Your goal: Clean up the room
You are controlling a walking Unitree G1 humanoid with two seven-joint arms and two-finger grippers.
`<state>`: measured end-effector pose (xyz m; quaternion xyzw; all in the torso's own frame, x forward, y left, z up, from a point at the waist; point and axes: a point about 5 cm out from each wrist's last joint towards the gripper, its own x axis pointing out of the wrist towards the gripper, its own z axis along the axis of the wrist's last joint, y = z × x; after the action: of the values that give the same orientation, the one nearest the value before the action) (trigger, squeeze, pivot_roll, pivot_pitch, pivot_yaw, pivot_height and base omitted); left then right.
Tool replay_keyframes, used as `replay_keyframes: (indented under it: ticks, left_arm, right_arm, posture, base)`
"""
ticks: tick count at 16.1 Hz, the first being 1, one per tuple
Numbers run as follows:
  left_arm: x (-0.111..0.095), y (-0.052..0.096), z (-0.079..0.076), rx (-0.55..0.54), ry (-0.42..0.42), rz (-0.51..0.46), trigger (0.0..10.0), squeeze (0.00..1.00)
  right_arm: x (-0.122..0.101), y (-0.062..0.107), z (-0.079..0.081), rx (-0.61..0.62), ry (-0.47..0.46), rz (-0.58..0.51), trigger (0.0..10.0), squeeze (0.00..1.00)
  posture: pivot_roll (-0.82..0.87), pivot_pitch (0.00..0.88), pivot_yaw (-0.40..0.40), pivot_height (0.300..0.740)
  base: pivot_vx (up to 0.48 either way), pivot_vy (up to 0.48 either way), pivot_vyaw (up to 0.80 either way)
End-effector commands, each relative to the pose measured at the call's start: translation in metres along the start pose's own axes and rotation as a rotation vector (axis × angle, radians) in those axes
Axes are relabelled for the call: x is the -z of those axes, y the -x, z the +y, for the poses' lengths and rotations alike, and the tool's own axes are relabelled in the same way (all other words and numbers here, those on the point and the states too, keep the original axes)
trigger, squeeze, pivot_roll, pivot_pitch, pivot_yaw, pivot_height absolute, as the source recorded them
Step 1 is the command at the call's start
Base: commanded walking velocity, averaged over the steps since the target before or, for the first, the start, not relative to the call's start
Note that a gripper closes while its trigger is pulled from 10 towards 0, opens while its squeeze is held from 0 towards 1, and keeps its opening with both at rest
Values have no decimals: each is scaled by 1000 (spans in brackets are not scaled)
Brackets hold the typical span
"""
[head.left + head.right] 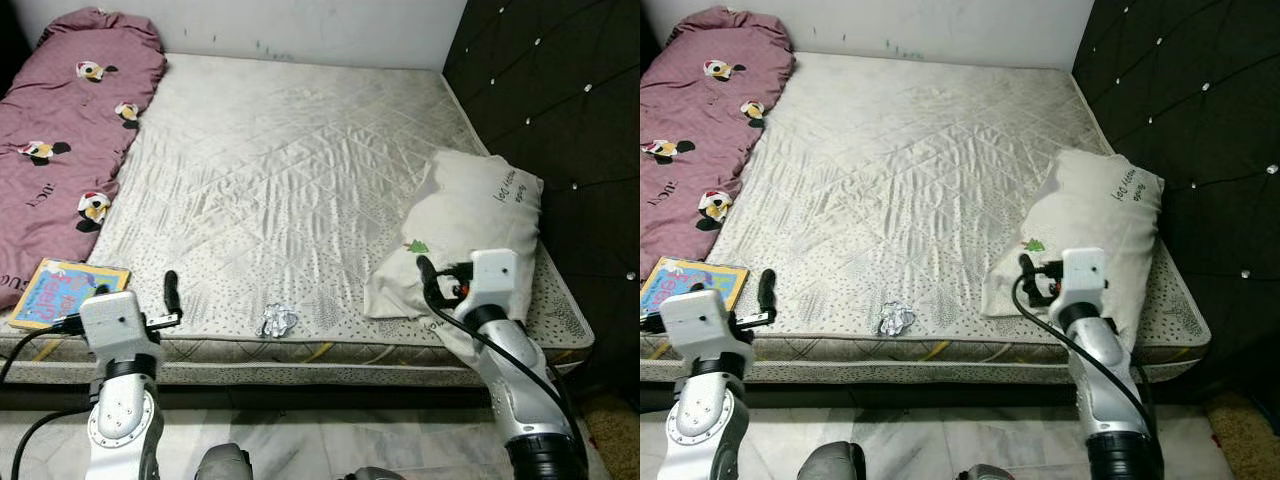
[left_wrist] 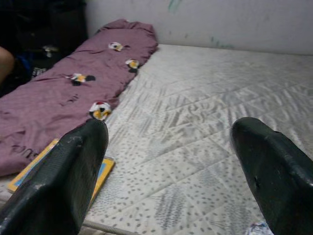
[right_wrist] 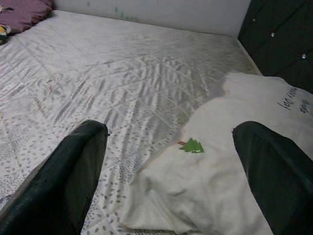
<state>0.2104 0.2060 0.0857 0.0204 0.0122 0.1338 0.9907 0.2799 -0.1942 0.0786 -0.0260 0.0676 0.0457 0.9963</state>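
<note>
Right gripper [image 1: 428,268] raised at the near edge of the quilted white mattress [image 1: 280,170], black fingers spread wide with nothing between them; in the right wrist view, poised just short of the rumpled white pillow with a small green tree print [image 3: 230,166], near corner of it straight ahead between the fingers. Left gripper [image 1: 172,292] likewise raised at the near edge on the other side, fingers apart and empty, aimed across the mattress toward the far wall.

Pillow slumped on the right side of the mattress beside the dark tufted headboard [image 1: 560,110], long axis running from the near edge back toward the headboard, a little askew. Clearly the right arm's job, judging by nearness; left gripper well apart from it.

Small crumpled clear wrapper [image 1: 275,321] lying at the near edge, between the two grippers, somewhat nearer the left; seen at the lower corner of the left wrist view just beside one finger. Colourful flat children's book [image 1: 62,290] at the near left corner, partly tucked against the long maroon bolster with cartoon bird prints [image 1: 60,150]; closest to the left gripper, to its outer side.

Likely next: short forward reach by the right gripper onto the pillow's near corner; soft cloth, so probably a bunching grasp.
</note>
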Motion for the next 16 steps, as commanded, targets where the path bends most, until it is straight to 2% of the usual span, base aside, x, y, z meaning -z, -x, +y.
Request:
replay_keyframes:
  ticks: [1,8,16]
  left_arm:
    - [-5,0,-1,13,10,-21,10000,0]
    - [-5,1,-4,26,23,-21,10000,0]
    - [-7,1,-7,34,36,-25,10000,0]
  right_arm:
    - [-7,-2,1,-15,6,-15,10000,0]
    - [-10,-7,4,-29,12,-10,10000,0]
    - [-13,-10,6,-44,22,-13,10000,0]
  posture:
    - [24,52,-83,740]
    - [23,52,-92,740]
    - [18,72,-98,740]
  base:
    - [0,0,0]
    - [0,0,0]
    - [309,0,0]
